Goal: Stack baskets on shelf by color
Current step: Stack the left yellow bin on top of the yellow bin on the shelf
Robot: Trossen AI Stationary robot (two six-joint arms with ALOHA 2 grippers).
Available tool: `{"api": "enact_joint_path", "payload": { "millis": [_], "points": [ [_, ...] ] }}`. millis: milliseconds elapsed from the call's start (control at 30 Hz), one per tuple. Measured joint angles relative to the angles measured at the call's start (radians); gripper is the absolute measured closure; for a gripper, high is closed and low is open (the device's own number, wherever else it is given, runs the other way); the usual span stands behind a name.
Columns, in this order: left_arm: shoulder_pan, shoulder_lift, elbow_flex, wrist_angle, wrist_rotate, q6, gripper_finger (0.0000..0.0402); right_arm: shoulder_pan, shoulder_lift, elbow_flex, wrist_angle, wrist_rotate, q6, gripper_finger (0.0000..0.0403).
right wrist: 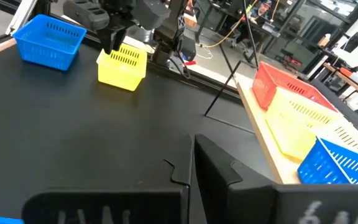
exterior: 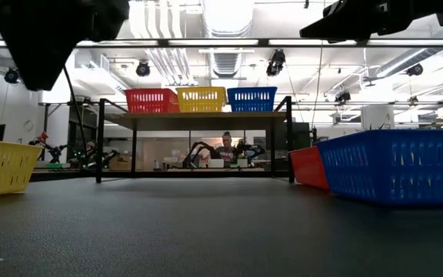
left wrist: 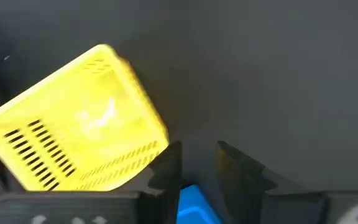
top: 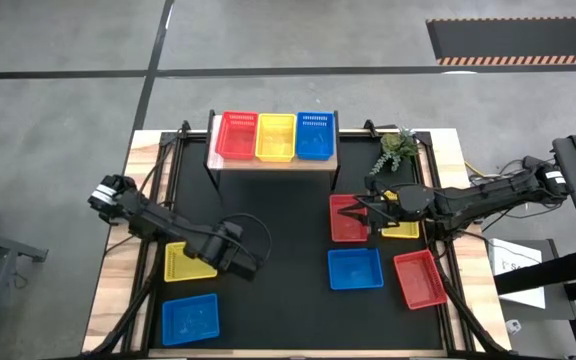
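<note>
black-topped table (top: 288, 300) with wood edges sits on a grey floor, and the low view shows a lab room behind it with a person far off at a desk. the shelf (top: 273, 163) at the far edge already carries one red basket (top: 237, 135), one yellow basket (top: 276, 137) and one blue basket (top: 315, 135) in a row. left pincer (top: 251, 262) hovers just right of a loose yellow basket (top: 188, 261) on the near-left of the table, jaws partly apart and holding nothing as far as i can see. another blue one (top: 190, 318) sits nearer. right pincer (top: 361, 209) is pinched shut over a red basket on the table (top: 349, 218), though i can't tell if it grips the rim. more baskets lie around it on the right. looks like second-layer time; next move probably needs the left pincer to close on that yellow rim. no readable labels or brands anywhere.
</note>
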Motion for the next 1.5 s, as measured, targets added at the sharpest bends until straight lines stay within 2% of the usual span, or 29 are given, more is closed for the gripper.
{"api": "enact_joint_path", "payload": {
  "millis": [233,333,433,700,1033,1233,1500],
  "points": [
    [0.0,-0.013,-0.093,-0.037,0.034,-0.046,0.0236,0.0,0.0,0.0,-0.005,0.0,-0.009,0.0394],
    [0.0,-0.013,-0.141,-0.015,0.032,-0.051,0.0218,0.0,0.0,0.0,-0.008,0.0,-0.009,0.0394],
    [0.001,-0.012,-0.183,0.046,0.031,-0.052,0.0213,0.0,0.0,0.0,-0.019,0.0,-0.009,0.0394],
    [0.001,-0.013,-0.255,0.079,0.017,-0.055,0.0213,0.0,0.0,0.0,-0.026,0.0,-0.008,0.0394],
    [0.001,-0.012,-0.355,0.254,0.001,-0.08,0.0213,0.0,0.0,0.0,-0.027,0.0,-0.006,0.0394],
    [0.001,-0.012,-0.367,0.264,-0.001,-0.08,0.0251,0.0,0.0,0.0,-0.031,0.0,-0.006,0.0394],
    [0.001,-0.012,-0.366,0.279,-0.001,-0.081,0.0361,0.0,0.0,0.0,-0.034,0.0,-0.005,0.0394]
  ]
}}
